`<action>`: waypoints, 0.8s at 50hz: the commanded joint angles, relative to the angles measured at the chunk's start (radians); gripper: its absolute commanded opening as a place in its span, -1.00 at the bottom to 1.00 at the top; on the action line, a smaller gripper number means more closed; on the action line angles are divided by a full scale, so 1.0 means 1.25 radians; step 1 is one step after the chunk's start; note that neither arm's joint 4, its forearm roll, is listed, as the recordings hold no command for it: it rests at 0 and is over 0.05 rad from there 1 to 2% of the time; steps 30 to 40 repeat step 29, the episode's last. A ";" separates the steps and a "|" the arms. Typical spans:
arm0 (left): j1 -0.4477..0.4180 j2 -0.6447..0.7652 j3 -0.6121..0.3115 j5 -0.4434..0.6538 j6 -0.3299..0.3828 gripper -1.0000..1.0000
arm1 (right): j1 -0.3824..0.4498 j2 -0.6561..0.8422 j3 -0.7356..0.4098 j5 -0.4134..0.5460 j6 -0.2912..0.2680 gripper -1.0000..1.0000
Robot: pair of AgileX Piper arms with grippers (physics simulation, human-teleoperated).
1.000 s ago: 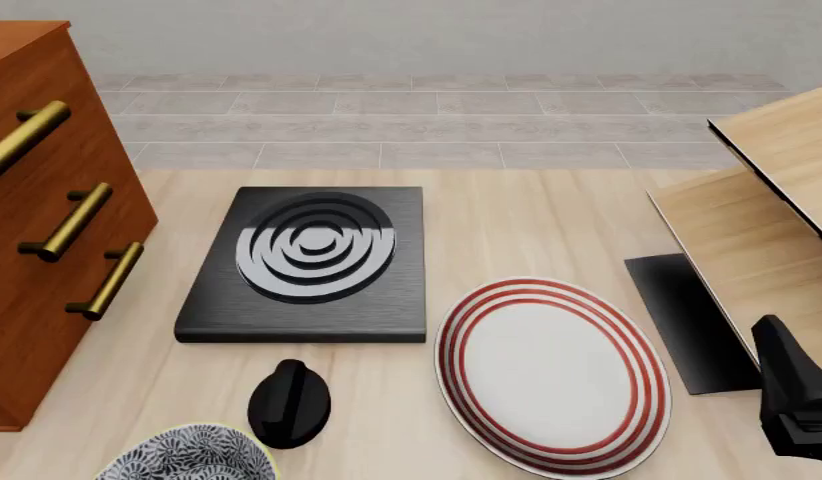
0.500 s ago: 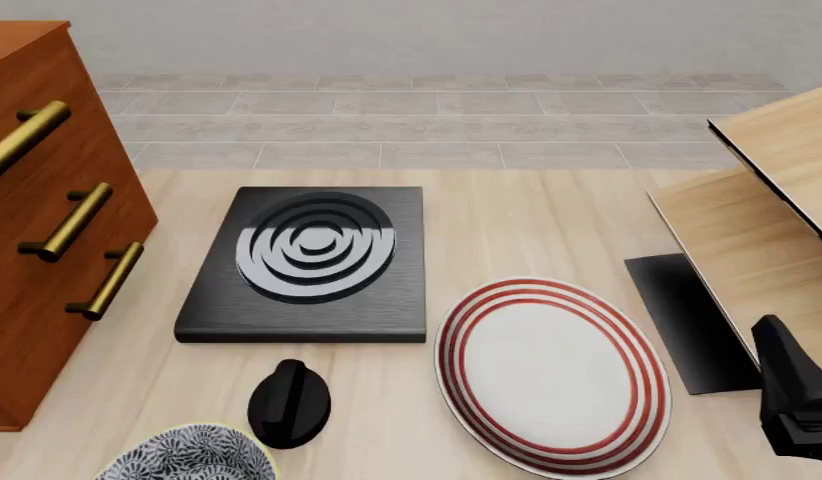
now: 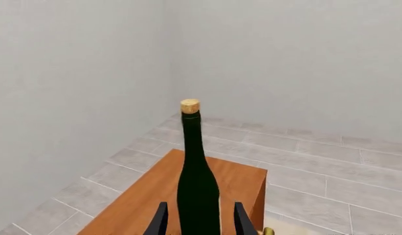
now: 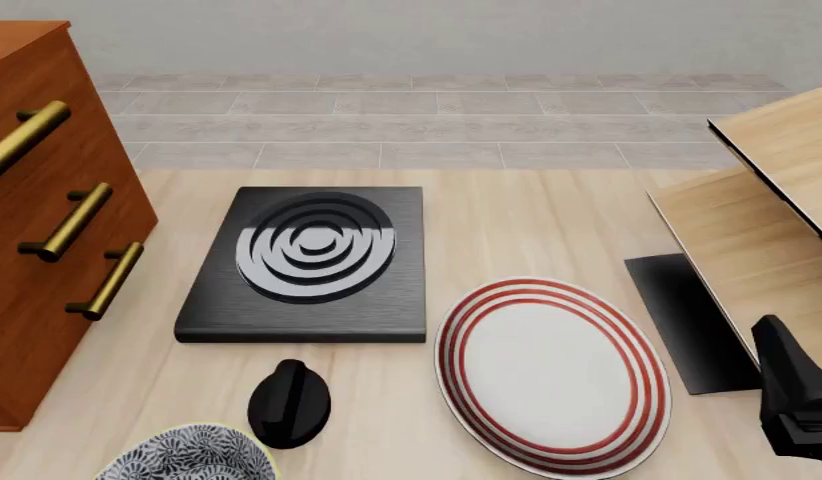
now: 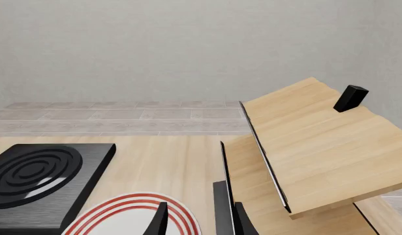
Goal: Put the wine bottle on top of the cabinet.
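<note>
Left gripper: raised high, out of front view; two dark fingers parted, flanking dark object standing upright between them, contact not discernible. Right gripper: low, level, fingers apart, nothing between. Right arm: visible only at front view's lower right edge.

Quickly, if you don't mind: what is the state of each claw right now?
Left claw: fingers sit either side of the wine bottle; whether it grips cannot be told.
Right claw: open, holding nothing.

No legible text anywhere.
</note>
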 commanded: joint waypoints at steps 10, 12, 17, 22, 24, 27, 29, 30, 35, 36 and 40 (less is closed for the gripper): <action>-0.037 -0.096 0.023 0.055 -0.016 1.00 | 0.000 0.000 0.000 0.000 0.000 1.00; -0.042 -0.107 0.026 0.061 -0.019 1.00 | 0.000 0.000 0.000 0.000 0.000 1.00; -0.064 -0.146 0.042 0.081 -0.027 1.00 | 0.000 0.000 0.000 0.000 0.000 1.00; -0.076 -0.157 0.048 0.083 -0.029 1.00 | 0.000 0.000 0.000 0.000 0.000 1.00; -0.086 -0.164 0.050 0.088 -0.027 1.00 | 0.000 0.000 0.000 0.000 0.000 1.00; -0.103 -0.184 0.059 0.097 -0.032 1.00 | 0.000 0.000 0.000 0.000 0.000 1.00; -0.118 -0.203 0.073 0.103 -0.043 1.00 | 0.000 0.000 0.000 0.000 0.000 1.00; -0.118 -0.203 0.073 0.103 -0.043 1.00 | 0.000 0.000 0.000 0.000 0.000 1.00; -0.118 -0.203 0.073 0.103 -0.043 1.00 | 0.000 0.000 0.000 0.000 0.000 1.00; -0.118 -0.203 0.073 0.103 -0.043 1.00 | 0.000 0.000 0.000 0.000 0.000 1.00; -0.118 -0.203 0.073 0.103 -0.043 1.00 | 0.000 0.000 0.000 0.000 0.000 1.00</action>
